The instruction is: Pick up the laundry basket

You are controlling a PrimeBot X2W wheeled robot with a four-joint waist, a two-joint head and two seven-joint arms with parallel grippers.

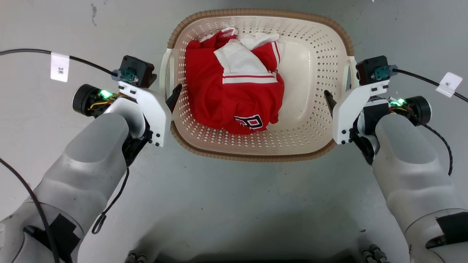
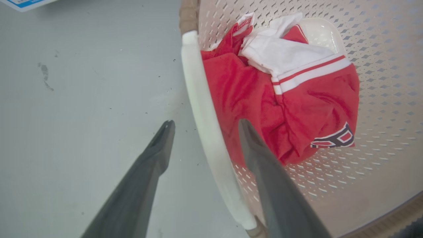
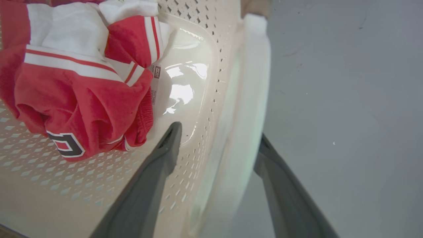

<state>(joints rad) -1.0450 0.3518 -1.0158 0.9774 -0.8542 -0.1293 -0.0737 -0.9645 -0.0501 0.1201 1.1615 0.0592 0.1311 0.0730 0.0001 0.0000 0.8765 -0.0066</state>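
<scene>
Placement first: the laundry basket (image 1: pixel 256 157) stands on the grey floor (image 1: pixel 234 204), centred between the two arms, with a red and white jersey (image 1: pixel 226 98) crumpled toward its left side. Its left handle (image 2: pixel 202 109) and right handle (image 3: pixel 246 99) are each straddled by a gripper, so the step in hand is judged to be the closing of both grips before the lift.

For this to be done well, both grips should be closed together and near the middle of each handle, so that the basket is not pushed sideways across the floor. The inner finger of the left gripper (image 2: pixel 205 124) lies close over the jersey, and cloth should be kept out of the pinch. A level, equal rise of both arms is called for afterwards, since the load sits off-centre and a tilt toward the left could be expected.

The left gripper is spread, one dark finger outside the handle above the floor and one inside the basket wall. The right gripper (image 3: pixel 218 132) is likewise spread, one finger inside over the bare basket bottom and one outside. Whether any finger touches a handle cannot be told. In the head view both pale forearms (image 1: pixel 91 153) are reached forward and angled inward, the wrists set just beside the basket's left and right edges.
</scene>
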